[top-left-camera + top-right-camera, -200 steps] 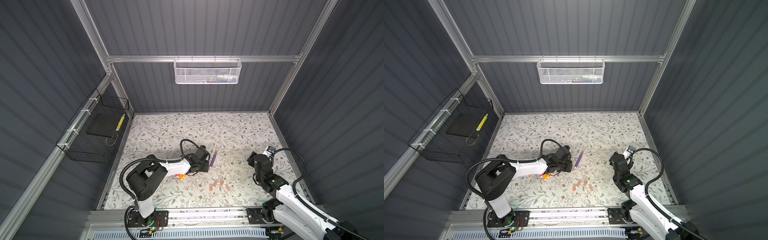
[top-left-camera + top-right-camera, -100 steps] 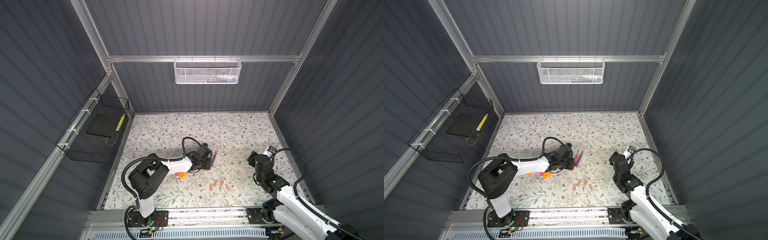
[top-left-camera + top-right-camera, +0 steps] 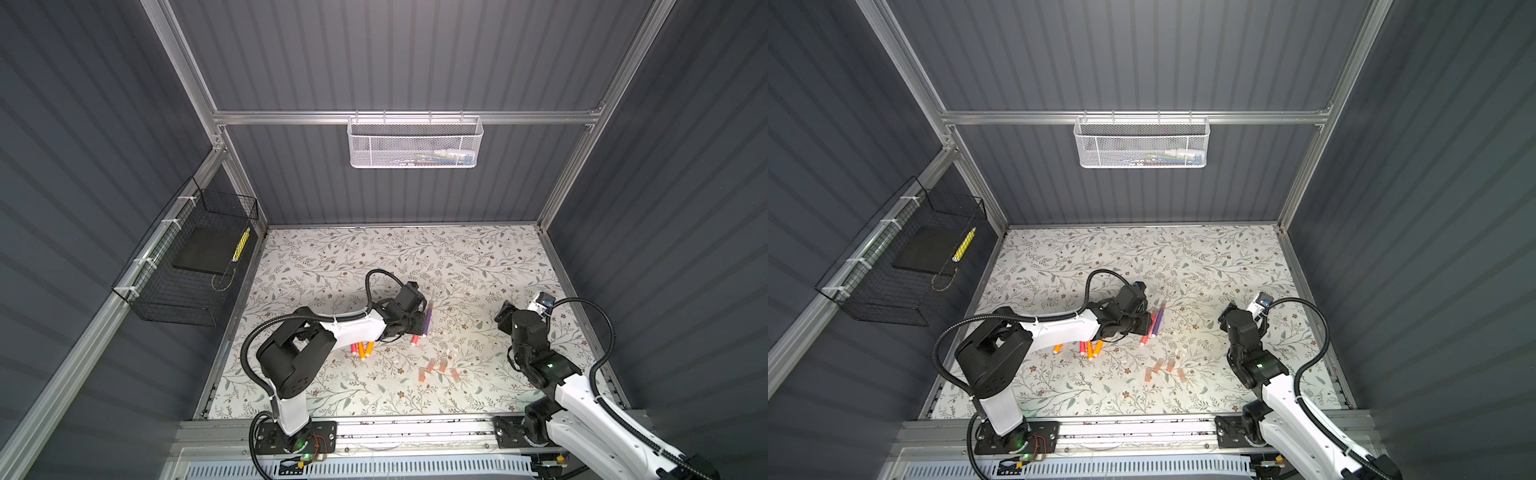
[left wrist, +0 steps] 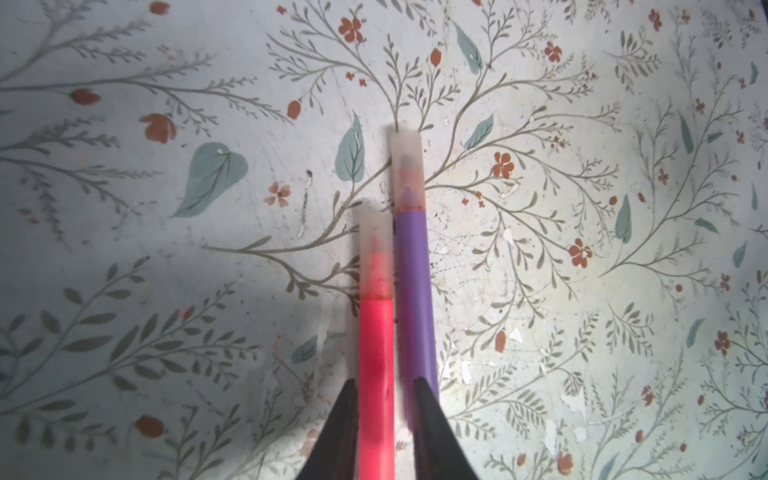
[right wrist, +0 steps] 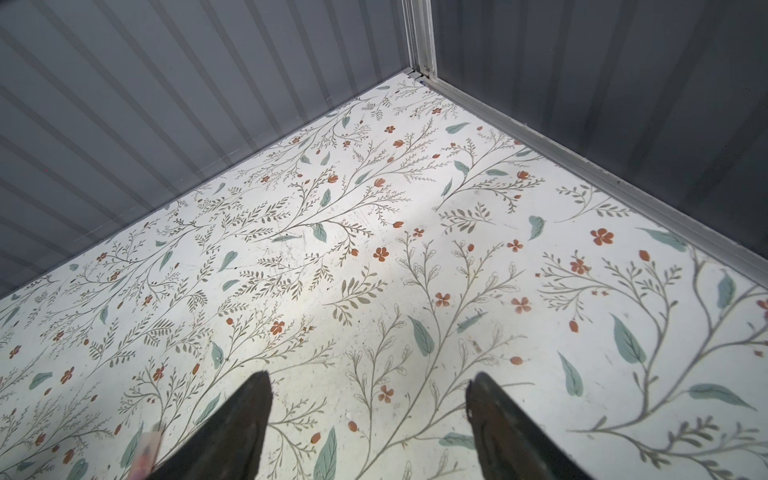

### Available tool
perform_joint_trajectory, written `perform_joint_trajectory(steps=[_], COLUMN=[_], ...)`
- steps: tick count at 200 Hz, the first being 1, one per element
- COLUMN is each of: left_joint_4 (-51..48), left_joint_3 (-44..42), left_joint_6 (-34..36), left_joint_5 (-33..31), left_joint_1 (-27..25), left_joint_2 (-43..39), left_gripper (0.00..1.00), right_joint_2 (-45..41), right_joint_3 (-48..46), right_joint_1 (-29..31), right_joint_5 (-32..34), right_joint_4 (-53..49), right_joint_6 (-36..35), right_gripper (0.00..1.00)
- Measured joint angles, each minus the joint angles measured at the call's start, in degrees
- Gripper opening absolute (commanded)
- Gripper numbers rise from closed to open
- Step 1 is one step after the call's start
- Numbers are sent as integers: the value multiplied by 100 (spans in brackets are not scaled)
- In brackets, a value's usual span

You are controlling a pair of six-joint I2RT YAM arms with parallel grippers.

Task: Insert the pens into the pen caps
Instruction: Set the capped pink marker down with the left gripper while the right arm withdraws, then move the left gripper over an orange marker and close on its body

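- In both top views the bench (image 3: pixel 478 266) is bright and evenly lit; the walls (image 3: pixel 374 62) are dim.
- Left wrist view: a soft shadow lies beside the left end effector (image 4: pixel 384 390); the pink-red pen (image 4: pixel 376 353) there is slightly blurred.
- Right wrist view: a bright patch lies ahead of the right end effector (image 5: pixel 369 378); its fingers (image 5: pixel 232 432) are out of focus.

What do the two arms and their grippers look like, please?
The left arm and right arm have white link shells, black joints and looping black ribbed cables. The left gripper and right gripper have dark fingers tapering to points.
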Motion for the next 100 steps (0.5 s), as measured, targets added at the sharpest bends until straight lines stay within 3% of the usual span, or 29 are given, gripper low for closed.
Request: perform_joint_trajectory(steps=[31, 62, 100], left_joint_4=[-326, -1021, -1963], left_joint_3=[-426, -927, -732], left_joint_6=[37, -160, -302], left_joint_5=[-553, -1091, -1228], left_joint_1=[0, 0, 0], left_joint_2=[-1340, -2872, -3191], left_gripper=[34, 42, 42], right_joint_2=[-321, -1008, -931], right_joint_3=[728, 1270, 1805], right_joint_1=[-7, -2, 4], right_joint_5=[-1318, -3112, -4660], right_joint_4=[-719, -356, 15], right_joint_6=[46, 337, 745], right_gripper=[88, 91, 90])
